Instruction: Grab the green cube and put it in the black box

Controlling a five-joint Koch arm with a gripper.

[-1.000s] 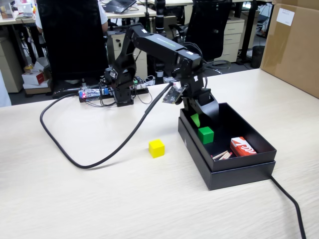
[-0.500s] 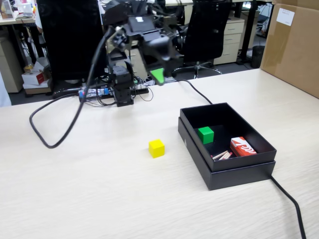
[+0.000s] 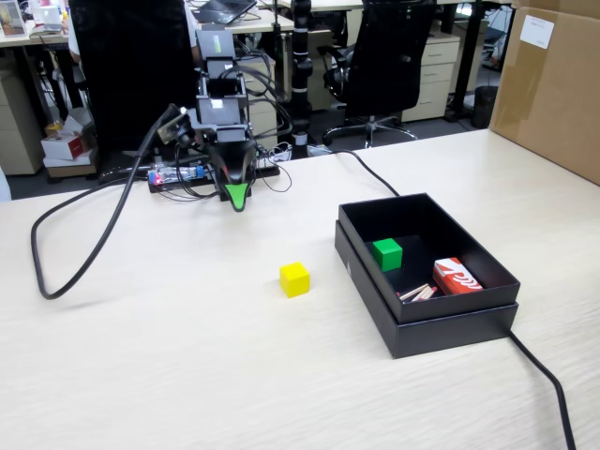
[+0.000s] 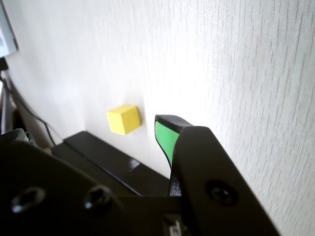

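The green cube (image 3: 387,253) lies inside the black box (image 3: 487,291), against its left wall, with nothing touching it. My gripper (image 3: 238,199) hangs far from it at the back of the table, folded down beside the arm's base and pointing at the tabletop. In the wrist view my gripper (image 4: 93,130) stands open: the green-padded finger (image 4: 165,137) is bare, and table shows between it and the other jaw. Nothing is held. A corner of the black box (image 4: 113,160) shows there; the green cube is hidden from that view.
A yellow cube (image 3: 294,278) (image 4: 123,119) sits on the table left of the box. A red and white packet (image 3: 457,277) and some small sticks (image 3: 419,292) lie in the box. Black cables (image 3: 84,244) loop across the table's left. A brown carton (image 3: 548,84) stands at the back right.
The arm has swung up out of the box, away to the left and folded down by its base. The green cube stayed in the box.
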